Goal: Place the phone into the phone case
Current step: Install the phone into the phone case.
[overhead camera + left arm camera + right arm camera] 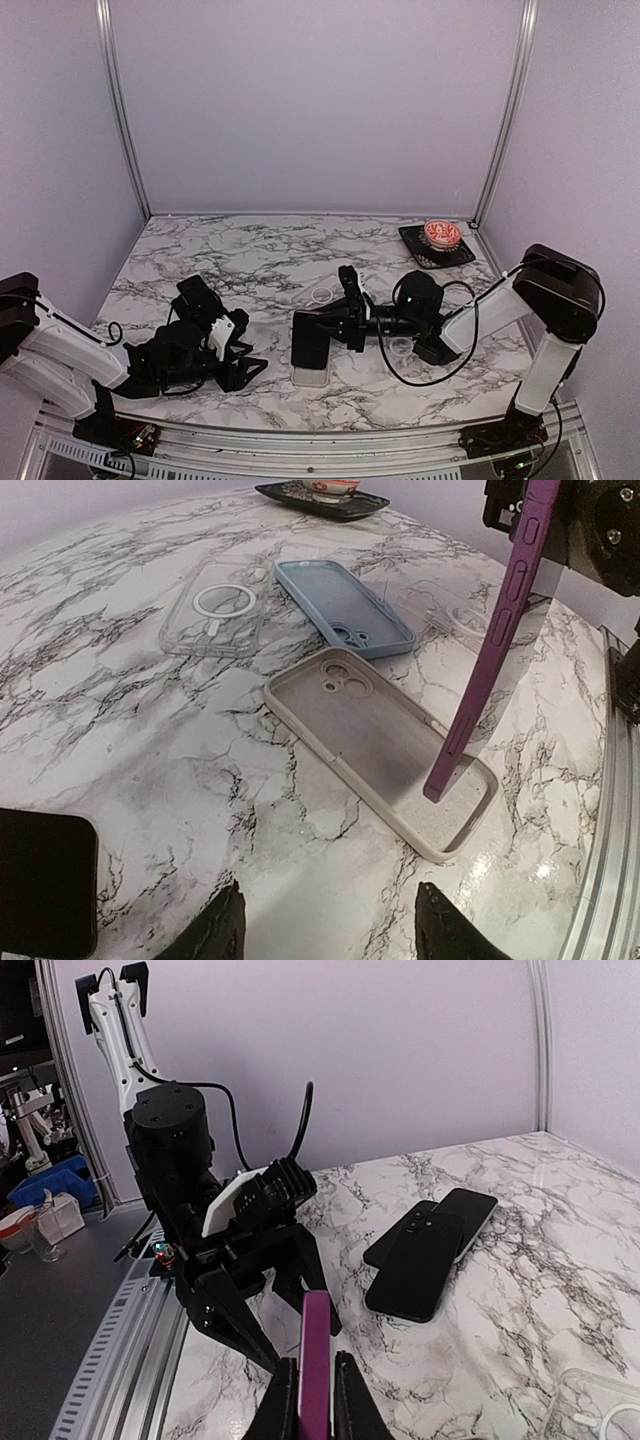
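My right gripper [338, 328] is shut on a purple phone [497, 630] and holds it on edge, steeply tilted. The phone's lower end rests inside the near end of an open beige case [375, 742] lying flat on the marble table. In the right wrist view the phone's purple edge [316, 1355] stands between my two fingers. In the top view the phone [309, 341] looks dark above the case [311, 377]. My left gripper [335, 930] is open and empty, just above the table, a short way to the left of the case.
A blue case [345, 605] and two clear cases [210, 610] [445, 610] lie beyond the beige one. Three black phones [430, 1250] lie overlapping near the left gripper. A black tray [420, 255] with a red bowl [442, 233] sits at the back right.
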Robot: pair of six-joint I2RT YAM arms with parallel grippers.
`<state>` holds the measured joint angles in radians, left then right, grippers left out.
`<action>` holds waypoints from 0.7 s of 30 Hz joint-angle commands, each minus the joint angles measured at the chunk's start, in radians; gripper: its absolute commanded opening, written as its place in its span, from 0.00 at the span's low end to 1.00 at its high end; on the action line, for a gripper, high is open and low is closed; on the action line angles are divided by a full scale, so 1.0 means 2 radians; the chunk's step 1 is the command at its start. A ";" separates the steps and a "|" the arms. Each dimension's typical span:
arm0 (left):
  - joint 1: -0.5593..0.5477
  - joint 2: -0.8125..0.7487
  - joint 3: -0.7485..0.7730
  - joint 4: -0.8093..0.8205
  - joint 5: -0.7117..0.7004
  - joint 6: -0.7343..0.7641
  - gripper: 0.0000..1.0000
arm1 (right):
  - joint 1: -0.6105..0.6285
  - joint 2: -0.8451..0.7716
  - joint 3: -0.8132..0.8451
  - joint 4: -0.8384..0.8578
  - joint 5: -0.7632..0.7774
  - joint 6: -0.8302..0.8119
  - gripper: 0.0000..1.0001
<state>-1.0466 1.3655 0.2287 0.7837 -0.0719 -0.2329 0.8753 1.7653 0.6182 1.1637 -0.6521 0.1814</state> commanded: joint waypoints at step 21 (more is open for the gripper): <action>-0.003 0.066 0.032 -0.021 0.030 0.044 0.44 | -0.002 0.048 0.004 0.047 -0.047 0.018 0.00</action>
<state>-1.0466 1.4536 0.2790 0.7677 -0.0448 -0.1684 0.8764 1.8450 0.6006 1.2049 -0.7185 0.2028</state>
